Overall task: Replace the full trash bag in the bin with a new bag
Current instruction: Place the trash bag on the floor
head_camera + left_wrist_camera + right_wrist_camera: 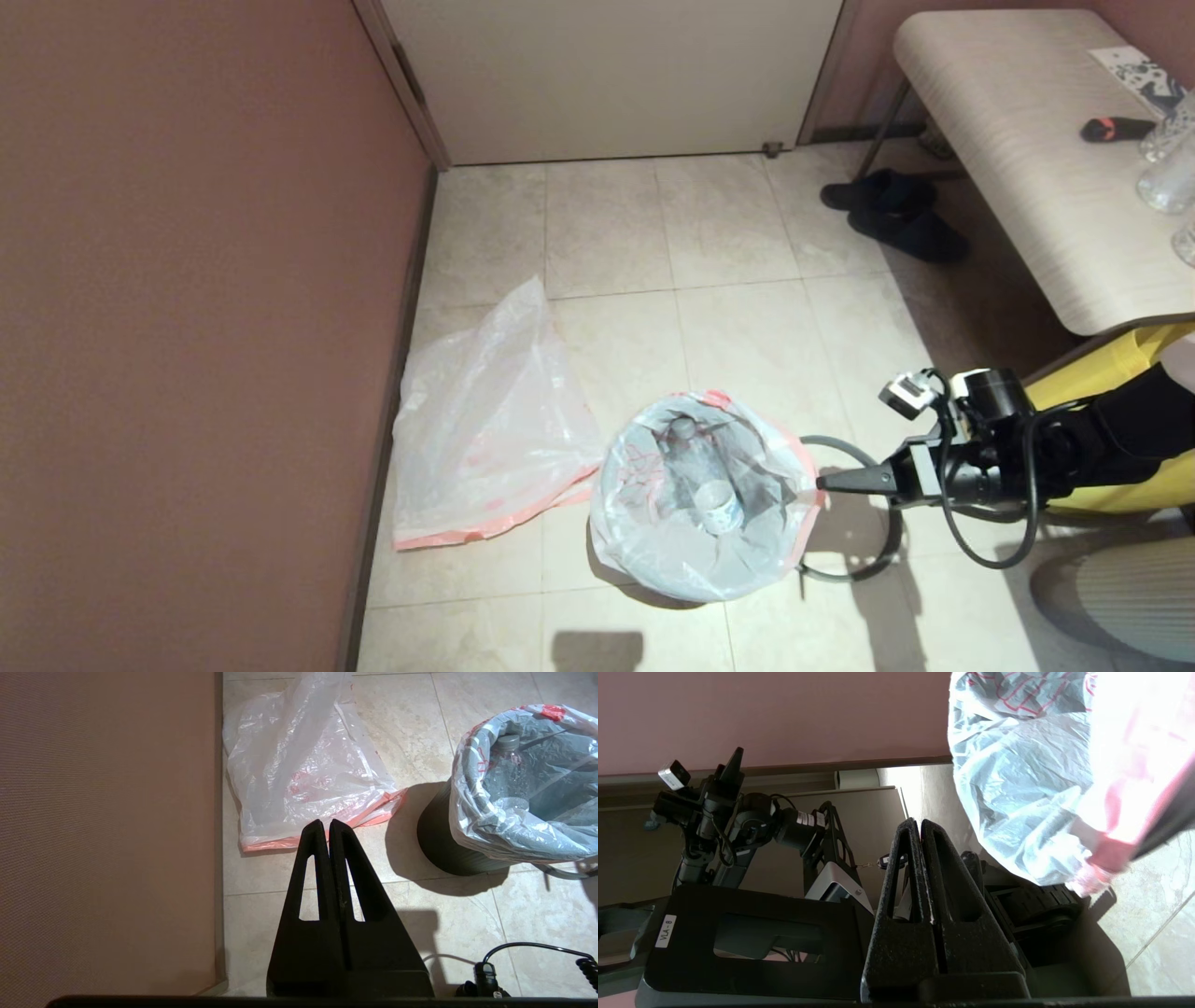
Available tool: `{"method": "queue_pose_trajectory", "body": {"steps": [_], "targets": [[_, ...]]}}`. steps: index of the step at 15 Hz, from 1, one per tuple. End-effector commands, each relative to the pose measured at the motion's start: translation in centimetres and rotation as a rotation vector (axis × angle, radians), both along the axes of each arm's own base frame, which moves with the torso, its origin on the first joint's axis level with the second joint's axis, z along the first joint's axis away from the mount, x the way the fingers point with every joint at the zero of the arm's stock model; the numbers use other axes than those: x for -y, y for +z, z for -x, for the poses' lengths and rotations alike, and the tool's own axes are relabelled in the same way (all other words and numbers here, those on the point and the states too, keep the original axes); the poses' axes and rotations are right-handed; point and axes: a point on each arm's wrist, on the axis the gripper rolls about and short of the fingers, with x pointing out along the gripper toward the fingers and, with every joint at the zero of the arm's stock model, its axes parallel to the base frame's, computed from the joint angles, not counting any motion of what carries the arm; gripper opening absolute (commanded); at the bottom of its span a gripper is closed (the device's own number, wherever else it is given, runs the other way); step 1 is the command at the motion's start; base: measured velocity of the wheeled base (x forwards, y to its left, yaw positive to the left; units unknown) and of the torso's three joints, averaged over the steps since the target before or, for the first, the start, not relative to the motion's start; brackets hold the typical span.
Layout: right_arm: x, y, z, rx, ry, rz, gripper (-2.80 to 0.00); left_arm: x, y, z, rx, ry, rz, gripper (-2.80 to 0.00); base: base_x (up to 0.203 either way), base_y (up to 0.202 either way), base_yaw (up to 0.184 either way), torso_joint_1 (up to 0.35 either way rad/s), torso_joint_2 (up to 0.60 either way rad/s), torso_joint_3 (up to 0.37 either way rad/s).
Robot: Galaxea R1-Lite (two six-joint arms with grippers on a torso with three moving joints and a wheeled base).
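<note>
The full trash bag [653, 523] lines the bin [437, 847] on the tiled floor, its pink-banded rim folded over the mouth and a clear bottle [714, 499] lying inside. Left of it the new bag [485, 429] lies limp and flat by the wall. My right gripper [823, 483] is shut and empty, its tip just beside the right edge of the bag's rim; the right wrist view shows the same gripper [920, 822] below the bag [1017, 788]. My left gripper [328, 823] is shut and empty, hovering high in front of the new bag [303, 765], out of the head view.
A grey ring [892, 537] lies on the floor right of the bin, under my right arm. A brown wall [187, 327] runs along the left. Black slippers [896, 219], a light bench [1027, 168] and a yellow bag [1102, 387] stand at the right.
</note>
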Motion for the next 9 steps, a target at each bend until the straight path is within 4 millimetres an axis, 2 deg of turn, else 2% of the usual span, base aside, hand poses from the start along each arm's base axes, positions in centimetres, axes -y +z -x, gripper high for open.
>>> {"method": "queue_pose_trajectory", "body": {"steps": [1, 3, 5, 6, 7, 9], "targets": [[-0.2, 0.8, 0.1, 0.027, 0.008, -0.003, -2.80, 0.0, 0.0, 0.0, -0.001, 0.000, 0.000, -2.80, 0.000, 0.000, 0.000, 0.000, 0.00, 0.000], [0.4, -0.2, -0.3, 0.012, -0.044, 0.055, -2.80, 0.0, 0.0, 0.0, -0.003, 0.000, 0.000, -2.80, 0.000, 0.000, 0.000, 0.000, 0.00, 0.000], [2.0, -0.7, -0.4, 0.000, -0.115, 0.096, -2.80, 0.0, 0.0, 0.0, -0.002, 0.000, 0.000, -2.80, 0.000, 0.000, 0.000, 0.000, 0.00, 0.000], [2.7, -0.5, -0.1, 0.003, -0.134, 0.098, 0.00, 0.0, 0.0, 0.0, 0.000, 0.000, 0.000, -2.80, 0.000, 0.000, 0.000, 0.000, 0.00, 0.000], [3.3, -0.5, 0.0, -0.003, -0.152, 0.097, 0.00, 0.0, 0.0, 0.0, -0.001, 0.000, 0.000, -2.80, 0.000, 0.000, 0.000, 0.000, 0.00, 0.000], [3.5, -1.9, -0.2, -0.044, -0.155, 0.096, 0.00, 0.0, 0.0, 0.0, -0.003, 0.000, 0.000, -2.80, 0.000, 0.000, 0.000, 0.000, 0.00, 0.000]]}}
